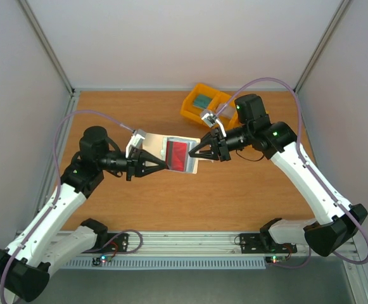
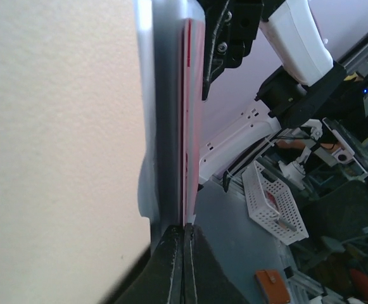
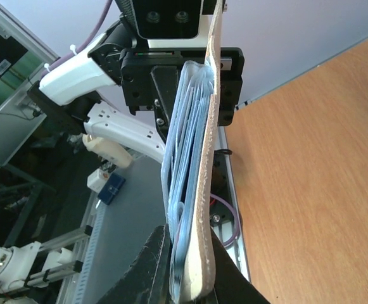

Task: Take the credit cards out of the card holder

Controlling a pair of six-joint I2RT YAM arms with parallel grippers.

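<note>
Two arms meet over the middle of the wooden table [image 1: 139, 209], well in front of the yellow bin tray [image 1: 193, 113] at the far edge, and between them the card holder [image 3: 204, 190] is held up off the surface. It is spread open, with its inner face turned upward in the top view. The left gripper [image 1: 163, 166] has its jaws pressed together at the red card's near-left corner, inside the open holder. The right gripper [image 1: 192, 152] is pinched on the holder's right edge, its jaws flanking the cream outer flap and the pale blue pocket layers in the right wrist view. One red card [image 1: 178, 155] shows plainly inside. From the left wrist it appears only as a thin red line against the grey-blue lining, and how many other cards sit in the pockets cannot be told. The holder looks light and limp. The pocket layers fan apart and the flap bows slightly, so it will likely sag or twist unless one edge is held firmly. The cards should be stiff, thin and slick, and probably snug in their sleeves. A sensible hold is on the exposed short edge of a card, pinched flat across both faces and drawn straight along the pocket's opening. Pulling at an angle risks dragging the whole holder or letting the card slip free.
</note>
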